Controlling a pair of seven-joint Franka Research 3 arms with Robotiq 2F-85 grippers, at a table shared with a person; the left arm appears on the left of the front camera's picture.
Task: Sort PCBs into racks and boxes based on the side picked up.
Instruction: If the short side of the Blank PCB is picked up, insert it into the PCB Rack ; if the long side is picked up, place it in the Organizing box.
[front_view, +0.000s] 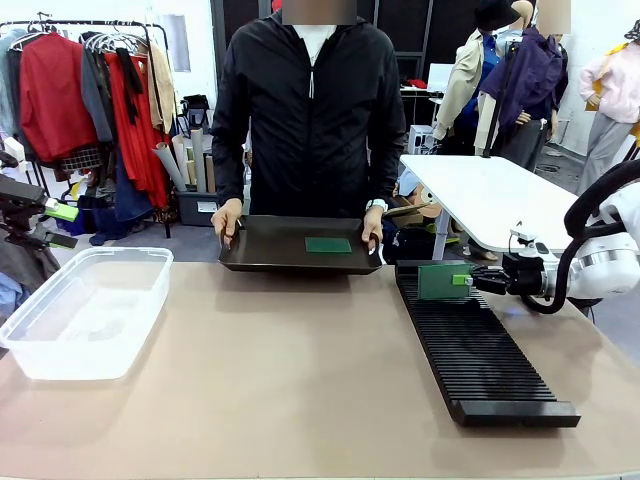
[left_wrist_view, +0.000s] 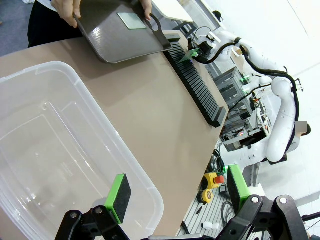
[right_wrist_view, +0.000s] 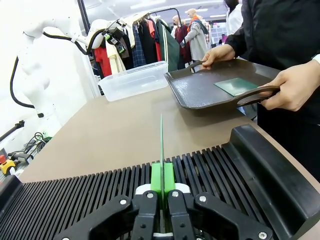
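My right gripper (front_view: 472, 281) is shut on a green PCB (front_view: 443, 281), which stands upright on edge just over the far end of the black slotted rack (front_view: 485, 350). In the right wrist view the PCB (right_wrist_view: 161, 142) shows edge-on between the green pads (right_wrist_view: 156, 181), above the rack's ribs (right_wrist_view: 75, 200). A second PCB (front_view: 328, 244) lies flat on the dark tray (front_view: 262, 248) that the person holds by both handles. My left gripper (left_wrist_view: 177, 192) is open with nothing in it, hovering over the clear box (left_wrist_view: 45, 145), which stands at the table's left (front_view: 85, 310).
The person stands at the far edge, with hands (front_view: 227, 216) on the tray's handles. Bare tabletop (front_view: 300, 360) lies between box and rack. A white table (front_view: 490, 195) and clothes rails stand behind.
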